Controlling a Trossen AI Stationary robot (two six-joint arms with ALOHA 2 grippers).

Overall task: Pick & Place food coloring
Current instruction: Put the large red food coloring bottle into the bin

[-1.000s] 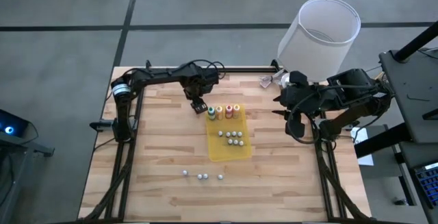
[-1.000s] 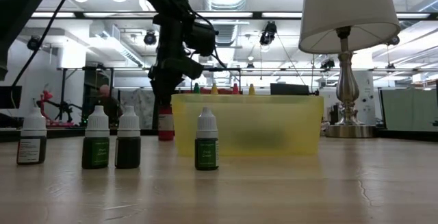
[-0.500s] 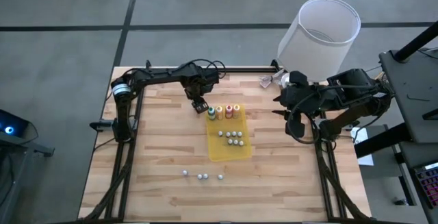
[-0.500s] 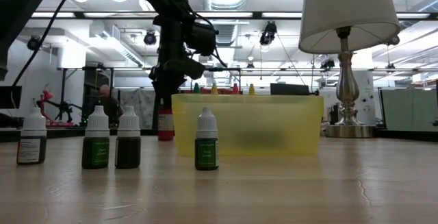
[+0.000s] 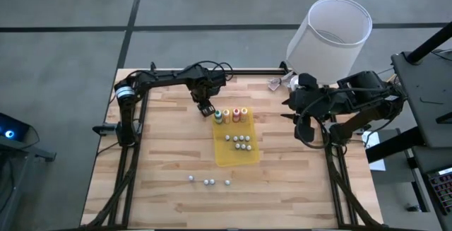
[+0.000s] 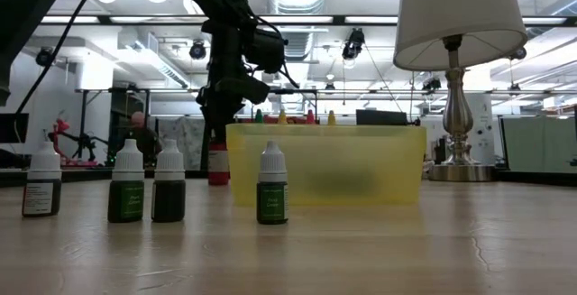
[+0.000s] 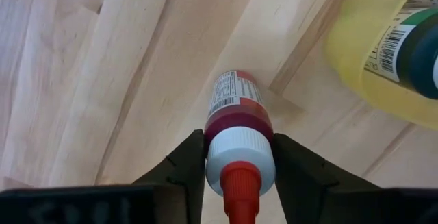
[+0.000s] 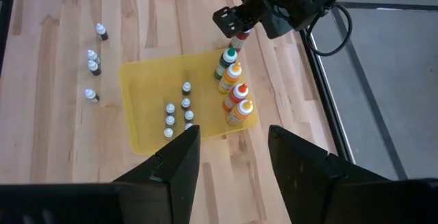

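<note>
Red liquid shows through the small bottle (image 7: pixel 234 118) that stands upright on the bare wood table (image 5: pixel 155 153), just beside the far corner of the yellow tray (image 5: pixel 244 157), and the left gripper (image 5: pixel 206 107) sits straight over it. In the left wrist view its two fingers (image 7: pixel 183 161) flank the bottle's white collar on either side, pressed to it or nearly so, with the red nozzle pointing up between them, so the bottle's long axis runs vertical and in line with the gripper's approach; whether the jaws have fully bitten I cannot tell, though they look narrow around the neck. From here the tray lies just to the bottle's side, toward the table's middle, where the other food coloring bottles (image 5: pixel 232 114) already line its far edge. A short lift and sideways carry looks to be all that's needed. Left arm is plainly the nearer; the right gripper (image 5: pixel 292 111) waits well apart by the lampshade (image 5: pixel 328 33), jaws open and empty
</note>
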